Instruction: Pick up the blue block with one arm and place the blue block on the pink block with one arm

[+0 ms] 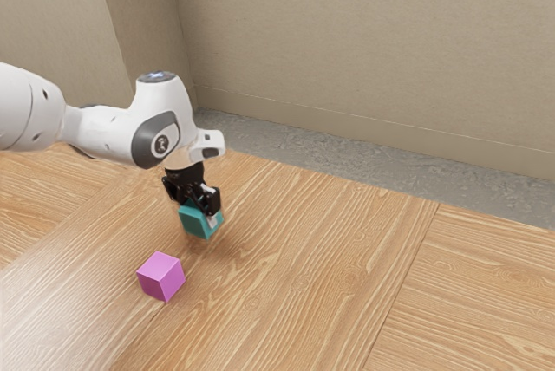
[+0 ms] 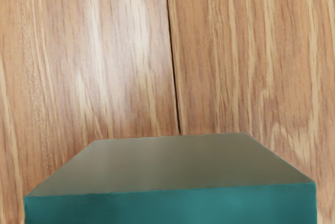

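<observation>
Our gripper is closed on the teal block and holds it, a little tilted, in the air above the wooden table. The pink block lies on the table near it, not touching it.

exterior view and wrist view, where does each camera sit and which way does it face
Exterior view: beside the arm, looking down across the table; shows that arm, the gripper, blue block and pink block.
Wrist view: at the gripper, looking straight down at the table past the blue block.
Shared: the blue block and the wooden table.
</observation>
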Tool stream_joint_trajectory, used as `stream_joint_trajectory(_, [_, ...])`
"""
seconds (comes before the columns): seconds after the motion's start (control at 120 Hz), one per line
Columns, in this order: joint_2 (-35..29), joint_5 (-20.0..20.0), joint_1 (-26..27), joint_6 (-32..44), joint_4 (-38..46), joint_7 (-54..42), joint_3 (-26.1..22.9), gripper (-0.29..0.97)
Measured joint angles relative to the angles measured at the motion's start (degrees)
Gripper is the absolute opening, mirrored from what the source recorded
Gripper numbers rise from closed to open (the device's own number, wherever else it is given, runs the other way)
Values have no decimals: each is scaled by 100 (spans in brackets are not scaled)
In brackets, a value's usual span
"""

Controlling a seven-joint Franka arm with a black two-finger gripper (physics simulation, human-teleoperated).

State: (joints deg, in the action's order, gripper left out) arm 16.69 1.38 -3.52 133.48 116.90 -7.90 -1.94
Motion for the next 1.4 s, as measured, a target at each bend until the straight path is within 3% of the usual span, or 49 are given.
stream_joint_trajectory(0.175, [-1117, -22, 2, -267, 645, 70, -16, 34])
stream_joint_trajectory(0.358, [-1859, -31, -8, -367, 1428, 183, -51, 34])
stream_joint_trajectory(0.908, [-2492, -34, -331, -547, 2164, 437, -148, 35])
stream_joint_trajectory(1.267, [-2466, 11, -343, -642, 2133, 378, -158, 59])
stream_joint_trajectory(1.325, [-2459, 10, -342, -682, 1830, 372, -152, 61])
stream_joint_trajectory(1.4, [-2275, 116, -345, -1082, 619, 389, -128, 63])
